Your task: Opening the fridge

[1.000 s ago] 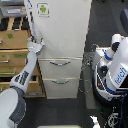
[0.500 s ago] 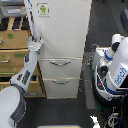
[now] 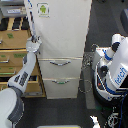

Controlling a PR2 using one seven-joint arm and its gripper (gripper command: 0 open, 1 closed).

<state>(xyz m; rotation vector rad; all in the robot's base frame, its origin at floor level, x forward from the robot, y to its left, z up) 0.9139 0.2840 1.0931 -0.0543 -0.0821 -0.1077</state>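
The fridge (image 3: 62,35) is tall and cream-white and fills the middle of the exterior view. Its large upper door carries a small green android sticker (image 3: 43,8). Below are two drawers with curved silver handles (image 3: 60,63). My arm reaches up from the lower left. Its gripper (image 3: 34,42) sits against the left edge of the upper door, about halfway down. At this size I cannot make out whether its fingers are closed on the edge. The door's left edge looks flush with the body near the top.
A tan wooden drawer cabinet (image 3: 12,57) stands directly to the exterior view's left of the fridge, behind my arm. A white-and-blue robot body (image 3: 116,70) stands at the exterior view's right, with cables (image 3: 88,82) on the dark floor between it and the fridge.
The gripper has shifted a little toward the exterior view's left at the door edge. The arm's pose is otherwise much the same.
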